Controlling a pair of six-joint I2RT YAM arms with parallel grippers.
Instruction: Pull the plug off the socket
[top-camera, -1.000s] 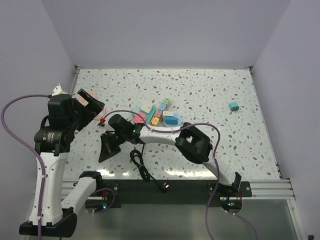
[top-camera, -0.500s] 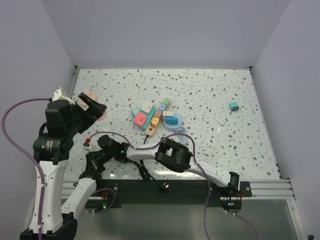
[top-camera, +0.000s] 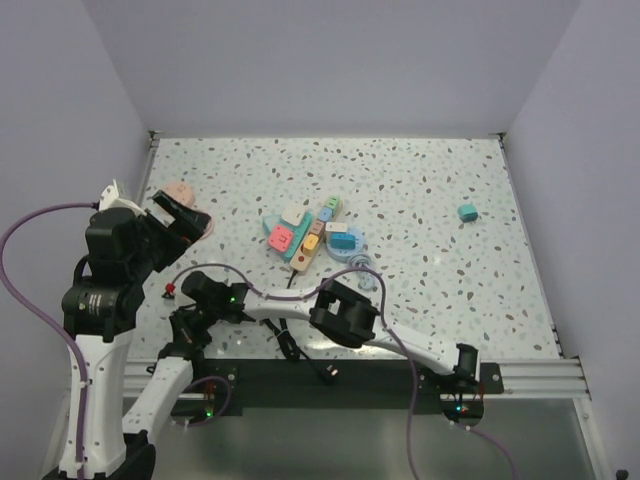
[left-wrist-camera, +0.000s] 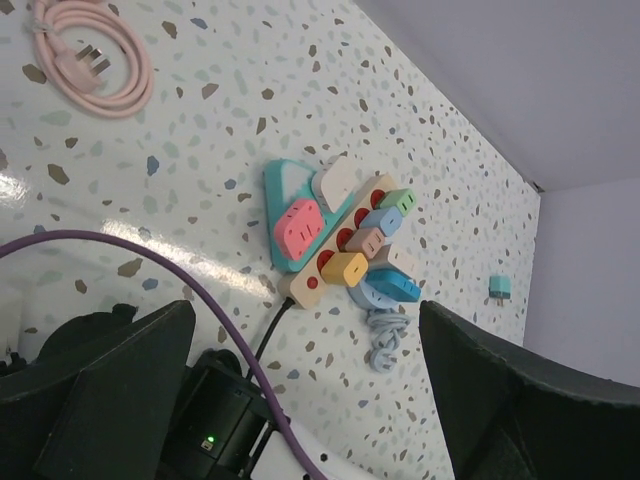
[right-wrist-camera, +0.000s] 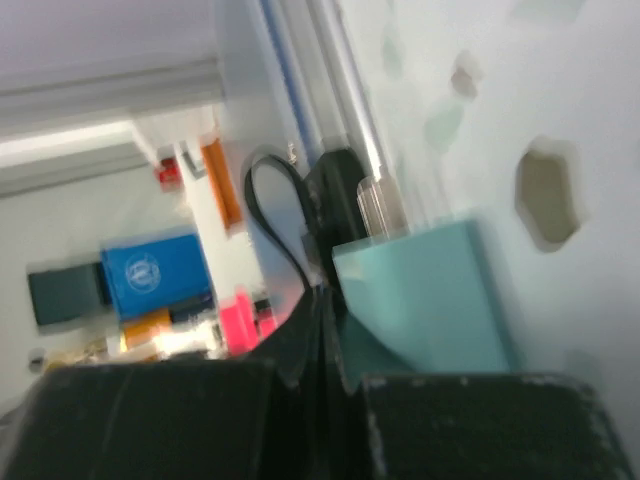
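Observation:
The pale wooden socket strip (top-camera: 305, 247) lies mid-table with several coloured plugs in its red faces and a thin black cable (top-camera: 289, 283) at its near end. It also shows in the left wrist view (left-wrist-camera: 312, 283). My left gripper (top-camera: 188, 215) is open and empty, held high to the left of the strip, its fingers wide apart (left-wrist-camera: 308, 312). My right arm reaches across to the near left corner. Its gripper (top-camera: 186, 335) is shut, fingertips together (right-wrist-camera: 325, 300), with a teal plug (right-wrist-camera: 420, 300) at the tips, one metal pin showing.
A pink coiled cable (top-camera: 181, 192) lies at the far left, also in the left wrist view (left-wrist-camera: 95, 60). A loose teal plug (top-camera: 467, 212) sits at the right. A light-blue cable coil (top-camera: 362, 272) lies beside the strip. A black cable end (top-camera: 325, 372) rests by the front rail.
My right gripper has swept away from the strip toward the near left corner of the table. My left arm has hardly moved. The strip has not moved.

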